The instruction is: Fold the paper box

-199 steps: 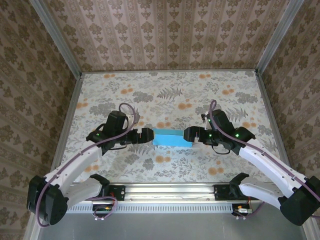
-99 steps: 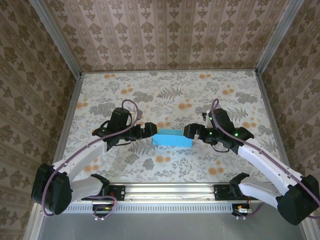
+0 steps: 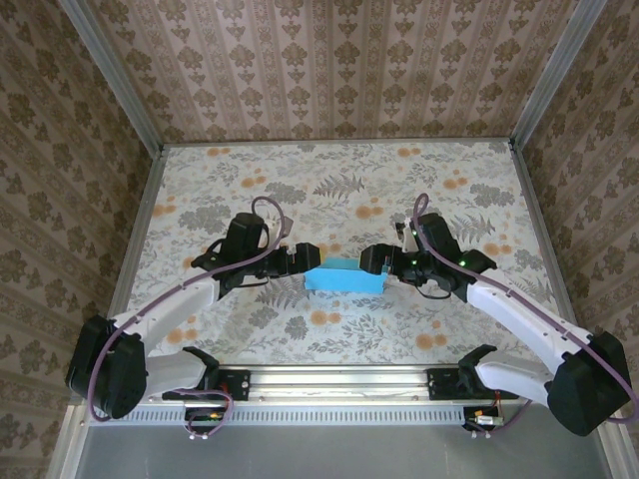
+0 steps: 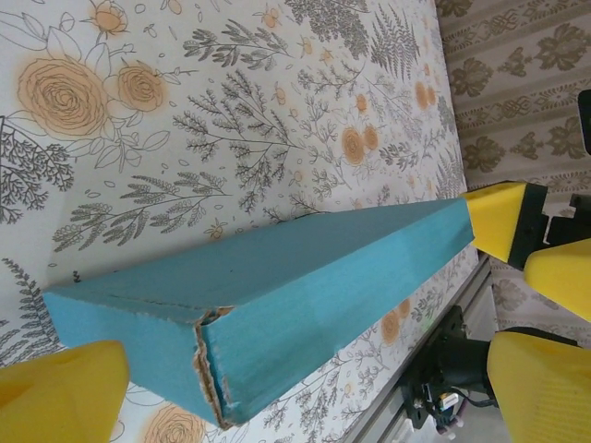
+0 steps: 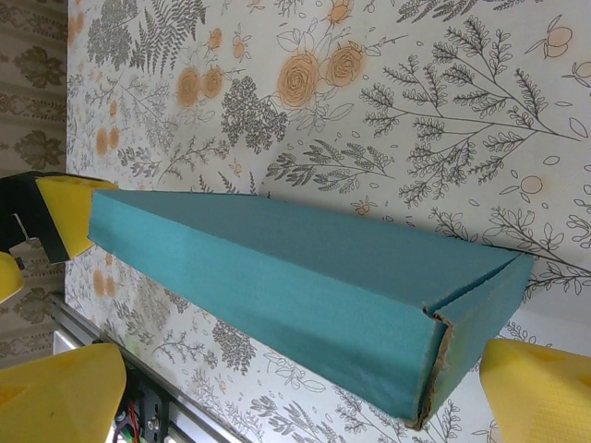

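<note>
brown patterned walls [image 3: 329,60] stand around a table [image 3: 329,180] covered in leaves and orange flowers. the left arm [image 3: 170,309] and the right arm [image 3: 519,309] reach in from the near edge and bend toward each other. between them, near the middle of the table, lies the paper box [image 3: 345,277]. it is blue, long and shallow, and it rests flat on the table. the left gripper [image 3: 302,259] is at the box's left end and the right gripper [image 3: 371,260] is at its right end. both claws are spread wide and pinch nothing. in the left wrist view the near end of the box sits between yellow fingers [image 4: 57,399]. one box corner [image 4: 208,369] looks rough and a bit torn.
</note>
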